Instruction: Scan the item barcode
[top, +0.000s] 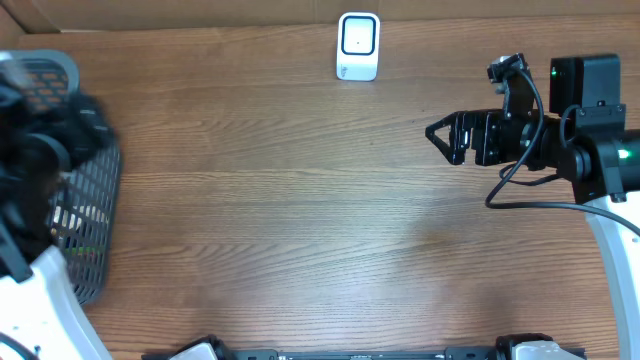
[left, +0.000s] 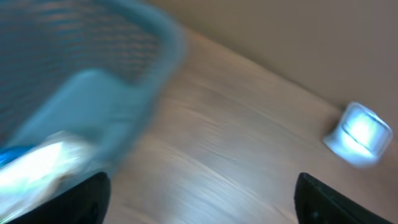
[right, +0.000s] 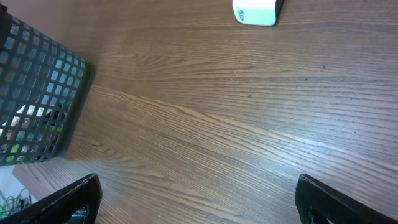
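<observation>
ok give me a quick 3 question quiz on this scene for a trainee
1. True or false: the right gripper is holding something.
2. Where is the scanner? A) at the far edge, about mid-width B) inside the basket C) between the left gripper's fingers
3. Which gripper is nearer the basket?

Key: 1 false, its jaws are wide apart with nothing between them; 2 A; 3 the left gripper.
</observation>
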